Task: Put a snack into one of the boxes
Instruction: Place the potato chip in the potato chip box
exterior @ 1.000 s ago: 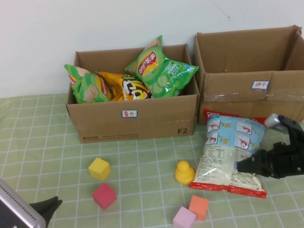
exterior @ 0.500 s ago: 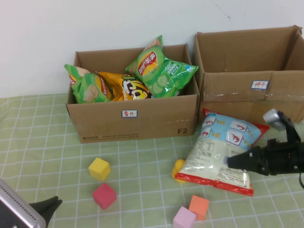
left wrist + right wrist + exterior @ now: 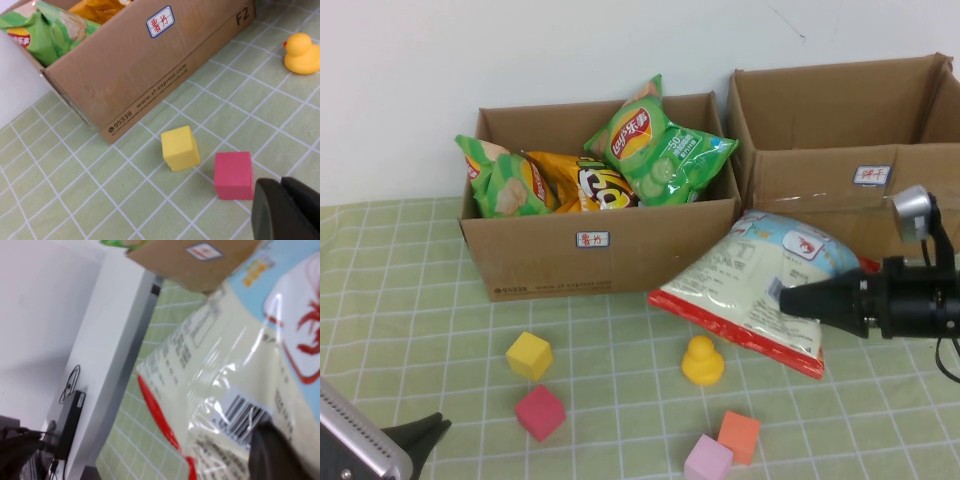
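Note:
My right gripper (image 3: 790, 298) is shut on a white, blue and red snack bag (image 3: 745, 285) and holds it lifted and tilted above the table, in front of the gap between the two boxes. The bag fills the right wrist view (image 3: 235, 355), its barcode by my fingertip. The left cardboard box (image 3: 600, 250) holds green and orange chip bags (image 3: 655, 150). The right cardboard box (image 3: 840, 185) stands behind the bag; its inside is partly in view. My left gripper (image 3: 425, 432) is parked at the front left, shut and empty, beside a pink cube (image 3: 233, 175).
A yellow duck (image 3: 702, 361), a yellow cube (image 3: 529, 355), a pink cube (image 3: 540, 412), an orange cube (image 3: 739, 436) and a lilac cube (image 3: 707, 460) lie on the green checked cloth in front of the boxes. A white wall stands behind.
My right gripper has lifted the snack bag off the table and swung it up and to the left; the duck is uncovered again. The left arm has not moved.

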Robot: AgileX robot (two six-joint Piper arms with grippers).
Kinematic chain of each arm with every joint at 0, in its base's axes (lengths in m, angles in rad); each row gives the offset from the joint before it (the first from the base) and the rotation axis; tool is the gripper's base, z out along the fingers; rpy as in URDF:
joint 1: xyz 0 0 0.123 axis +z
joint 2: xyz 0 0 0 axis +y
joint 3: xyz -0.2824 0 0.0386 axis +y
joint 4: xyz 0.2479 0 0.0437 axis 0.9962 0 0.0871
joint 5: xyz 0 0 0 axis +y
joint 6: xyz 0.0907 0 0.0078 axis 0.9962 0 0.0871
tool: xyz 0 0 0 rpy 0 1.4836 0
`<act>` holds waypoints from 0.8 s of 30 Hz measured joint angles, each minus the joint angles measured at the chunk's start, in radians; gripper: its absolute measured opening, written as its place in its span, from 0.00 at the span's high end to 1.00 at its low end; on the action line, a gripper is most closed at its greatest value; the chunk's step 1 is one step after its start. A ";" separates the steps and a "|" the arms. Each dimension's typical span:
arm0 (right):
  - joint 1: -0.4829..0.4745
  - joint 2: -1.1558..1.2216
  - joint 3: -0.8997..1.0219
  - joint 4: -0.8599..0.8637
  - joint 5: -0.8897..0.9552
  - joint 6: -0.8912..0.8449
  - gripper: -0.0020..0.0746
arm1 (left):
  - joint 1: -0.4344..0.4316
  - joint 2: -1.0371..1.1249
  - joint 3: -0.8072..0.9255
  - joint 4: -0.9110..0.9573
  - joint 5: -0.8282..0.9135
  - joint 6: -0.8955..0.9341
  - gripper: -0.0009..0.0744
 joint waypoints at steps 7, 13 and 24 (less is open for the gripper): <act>0.073 -0.082 0.000 -0.009 0.017 0.009 0.93 | 0.000 0.000 0.000 0.000 0.000 0.000 0.99; 0.152 -0.113 -0.012 0.012 0.034 0.002 0.94 | 0.000 0.000 0.000 0.000 -0.002 -0.001 0.99; 0.274 -0.113 -0.331 0.014 -0.013 0.000 0.94 | 0.000 0.000 0.000 -0.007 -0.017 -0.002 0.99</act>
